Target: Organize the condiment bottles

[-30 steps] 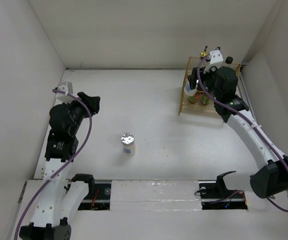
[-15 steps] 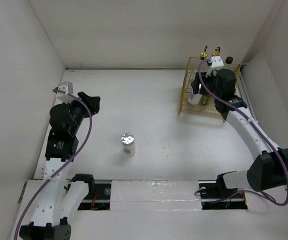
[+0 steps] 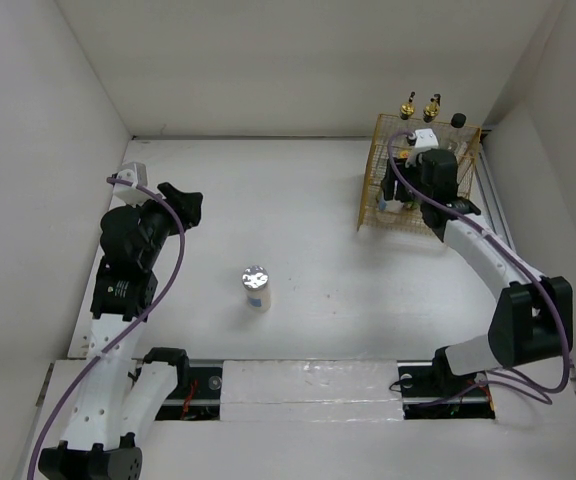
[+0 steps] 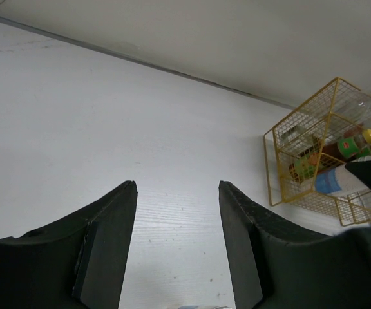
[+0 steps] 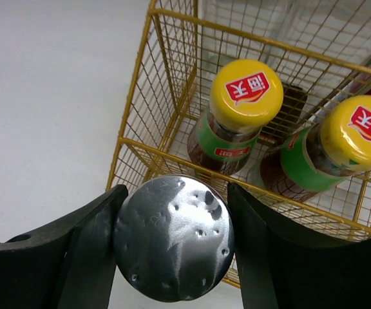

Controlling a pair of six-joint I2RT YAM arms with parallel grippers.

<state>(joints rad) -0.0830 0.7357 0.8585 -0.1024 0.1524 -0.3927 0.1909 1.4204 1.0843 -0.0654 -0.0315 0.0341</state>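
Observation:
My right gripper (image 5: pixel 176 193) is shut on a silver-lidded white jar (image 5: pixel 172 238) at the front left corner of the yellow wire basket (image 5: pixel 172 147). In the top view that gripper (image 3: pixel 400 200) reaches down into the basket (image 3: pixel 373 215). Two red bottles with yellow caps (image 5: pixel 247 90) (image 5: pixel 359 132) stand in the basket just behind the jar. Two gold spouts (image 3: pixel 408 105) (image 3: pixel 433 105) and a black cap (image 3: pixel 458 120) rise at the basket's back. A second silver-lidded jar (image 3: pixel 256 287) stands alone mid-table. My left gripper (image 3: pixel 178 198) (image 4: pixel 176 187) is open and empty.
The basket (image 4: pixel 282 167) stands at the far right, close to the right wall. The enclosure's white walls close in the left, back and right sides. The arm bases and a dark rail (image 3: pixel 298 385) run along the near edge.
My right gripper has moved the jar forward and down to the basket's front left corner, uncovering the gold spouts behind. The left arm and the mid-table jar have not moved.

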